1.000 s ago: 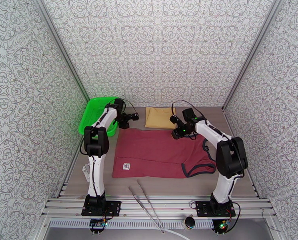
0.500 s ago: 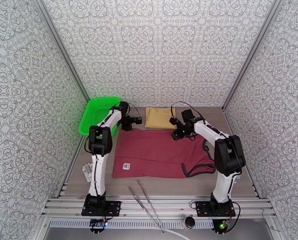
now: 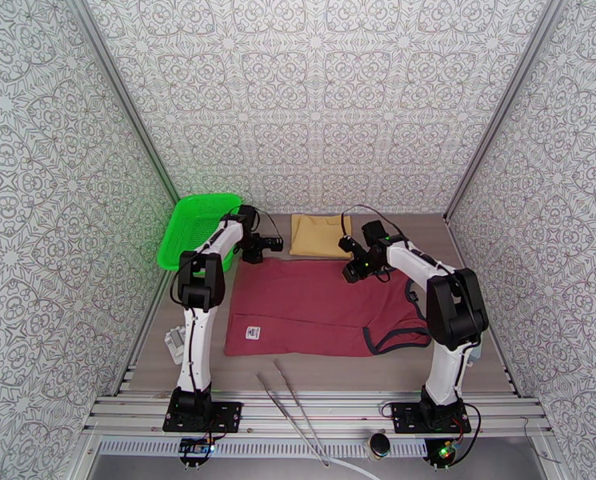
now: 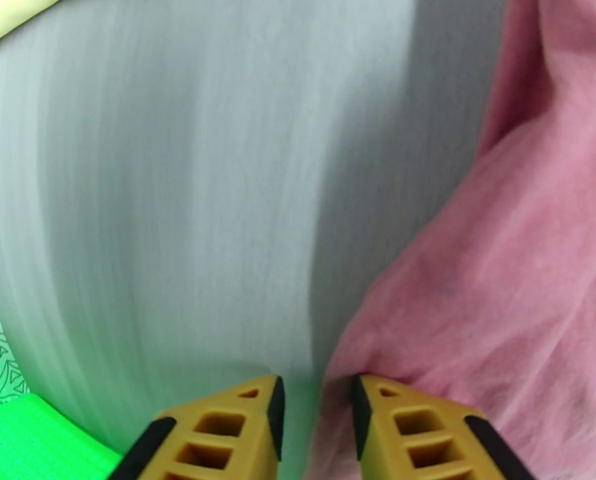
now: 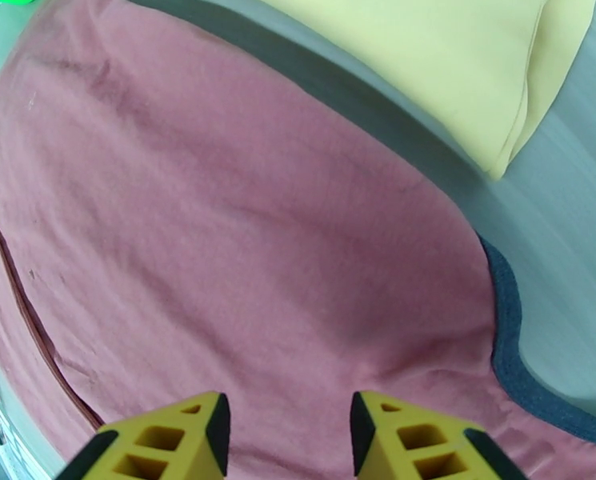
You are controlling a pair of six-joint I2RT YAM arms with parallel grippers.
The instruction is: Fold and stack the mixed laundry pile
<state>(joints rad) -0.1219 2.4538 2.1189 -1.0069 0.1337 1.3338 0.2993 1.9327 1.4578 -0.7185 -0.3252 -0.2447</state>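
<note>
we see the left gripper [image 4: 314,406] jaws a narrow gap apart at the far-left corner of the maroon tank top [image 3: 314,302], nothing clamped. right gripper [image 5: 286,426] jaws stand wider, empty, over its far edge. top lies flat, tan cloth [image 3: 320,235] folded just behind.

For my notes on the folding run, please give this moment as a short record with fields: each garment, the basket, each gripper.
tank top: maroon tank top with navy trim, spread flat on the table
cloth: tan cloth, folded, beyond the tank top, apart from it
basket: green mesh basket, far left
left gripper: left gripper open with a narrow gap, at the tank top's far left corner, cloth edge beside one finger
right gripper: right gripper open, over the tank top near its navy armhole, holding nothing
</note>
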